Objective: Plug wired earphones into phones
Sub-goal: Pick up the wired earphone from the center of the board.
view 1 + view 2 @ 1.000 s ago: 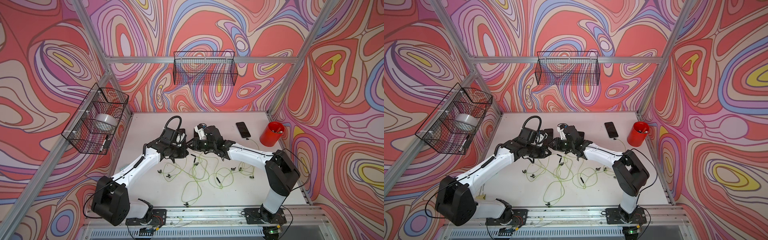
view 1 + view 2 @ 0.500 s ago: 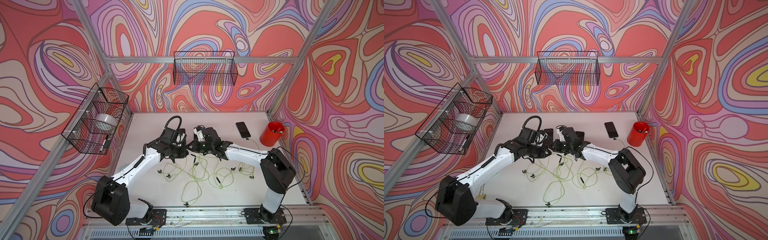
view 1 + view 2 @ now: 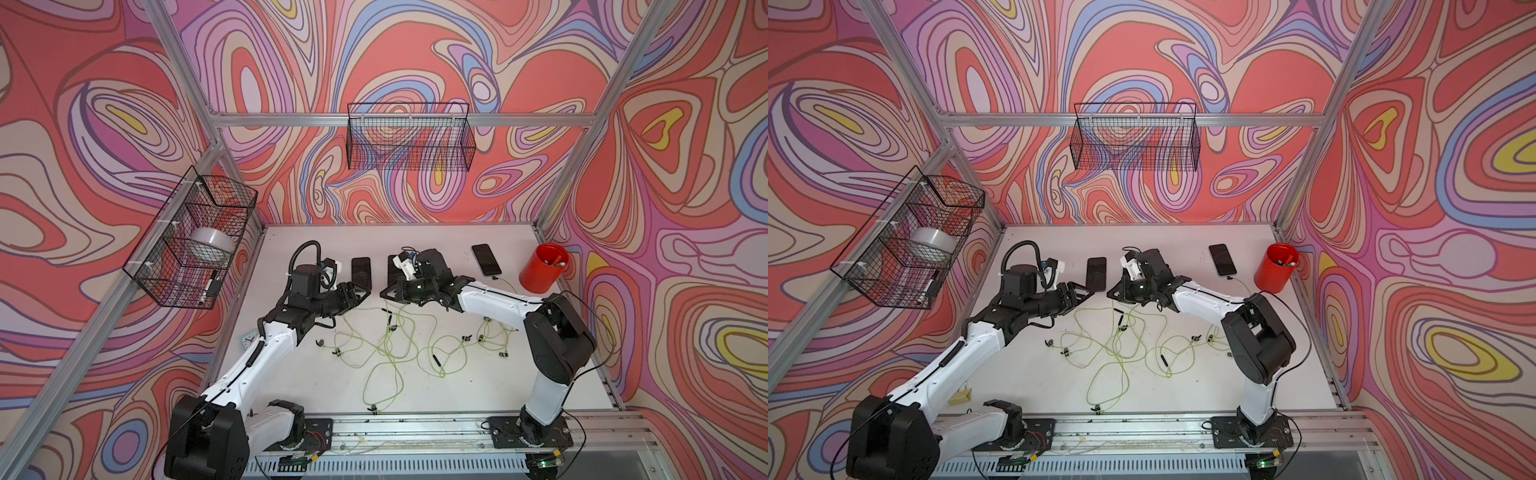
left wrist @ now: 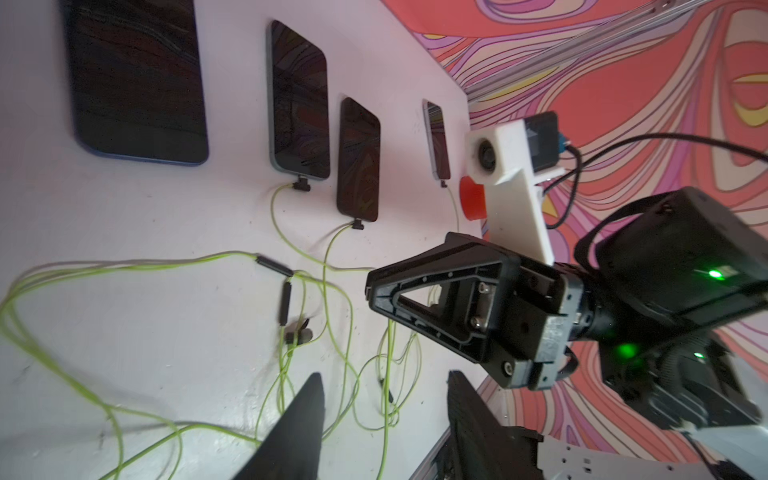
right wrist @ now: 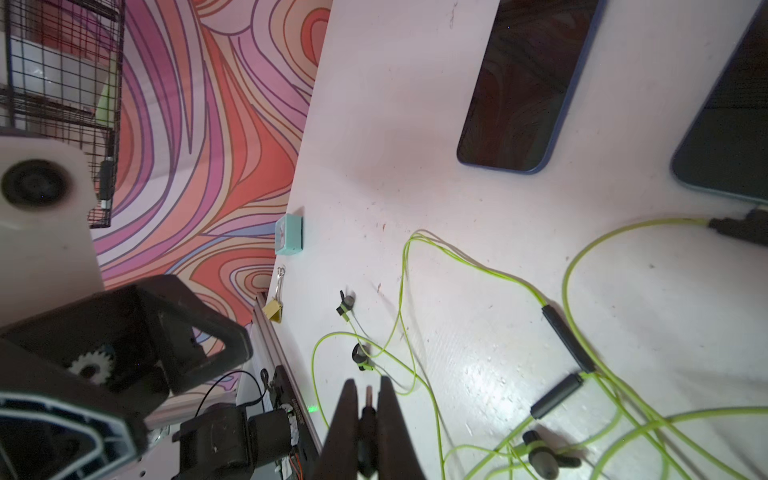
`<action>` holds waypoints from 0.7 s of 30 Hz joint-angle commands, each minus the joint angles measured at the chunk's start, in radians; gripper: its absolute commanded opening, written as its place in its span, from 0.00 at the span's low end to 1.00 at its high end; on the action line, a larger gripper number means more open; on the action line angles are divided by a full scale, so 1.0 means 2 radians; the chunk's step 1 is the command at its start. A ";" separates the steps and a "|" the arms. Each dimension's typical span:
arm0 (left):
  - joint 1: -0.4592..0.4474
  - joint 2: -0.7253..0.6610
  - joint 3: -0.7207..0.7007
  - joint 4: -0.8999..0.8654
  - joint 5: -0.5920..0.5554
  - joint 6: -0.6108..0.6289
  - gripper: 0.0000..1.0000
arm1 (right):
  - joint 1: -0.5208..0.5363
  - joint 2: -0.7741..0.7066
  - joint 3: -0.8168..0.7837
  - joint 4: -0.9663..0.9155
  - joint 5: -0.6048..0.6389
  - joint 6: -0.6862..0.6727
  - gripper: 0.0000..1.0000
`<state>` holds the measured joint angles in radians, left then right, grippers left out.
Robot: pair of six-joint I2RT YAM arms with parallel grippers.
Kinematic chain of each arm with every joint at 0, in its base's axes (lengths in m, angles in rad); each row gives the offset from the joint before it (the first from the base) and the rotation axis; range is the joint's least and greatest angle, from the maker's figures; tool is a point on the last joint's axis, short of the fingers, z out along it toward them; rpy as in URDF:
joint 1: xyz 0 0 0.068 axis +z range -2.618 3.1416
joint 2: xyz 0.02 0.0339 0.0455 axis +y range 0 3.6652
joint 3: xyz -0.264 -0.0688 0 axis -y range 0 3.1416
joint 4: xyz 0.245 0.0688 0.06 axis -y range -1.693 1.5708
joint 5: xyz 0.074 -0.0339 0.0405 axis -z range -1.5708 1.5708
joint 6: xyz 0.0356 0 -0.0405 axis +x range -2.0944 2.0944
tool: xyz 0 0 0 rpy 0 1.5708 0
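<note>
The earphones (image 5: 567, 340) sprawl in a yellow-green tangle on the bench (image 3: 311, 382) beneath both end effectors; one dark plug (image 5: 368, 419) is pinched in the right end effector (image 5: 368, 382). The left end effector (image 4: 384, 376), facing it, is spread and empty. Four phones (image 4: 299, 99) lie just beyond them

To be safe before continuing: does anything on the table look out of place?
Yes. The earphone cables cross and loop over each other in a tangle on the table, and the phone beside the red cup lies askew.
</note>
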<state>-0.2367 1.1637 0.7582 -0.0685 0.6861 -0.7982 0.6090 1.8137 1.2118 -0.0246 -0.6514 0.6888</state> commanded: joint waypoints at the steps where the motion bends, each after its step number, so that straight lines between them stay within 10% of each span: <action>1: 0.000 0.010 -0.024 0.148 0.058 -0.095 0.52 | -0.015 -0.025 0.001 0.007 -0.079 -0.009 0.00; 7: -0.005 0.047 -0.077 0.305 0.076 -0.184 0.47 | -0.034 -0.041 -0.007 0.033 -0.079 0.018 0.00; 13: -0.063 0.018 -0.073 0.215 0.021 -0.068 0.48 | -0.043 -0.031 -0.011 0.082 -0.082 0.063 0.00; 21: -0.095 0.084 -0.068 0.308 0.035 -0.097 0.48 | -0.041 -0.031 -0.034 0.132 -0.091 0.096 0.00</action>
<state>-0.4187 1.2984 0.6006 0.4568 0.7586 -0.9874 0.5243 1.7504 1.1633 0.1913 -0.8165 0.8547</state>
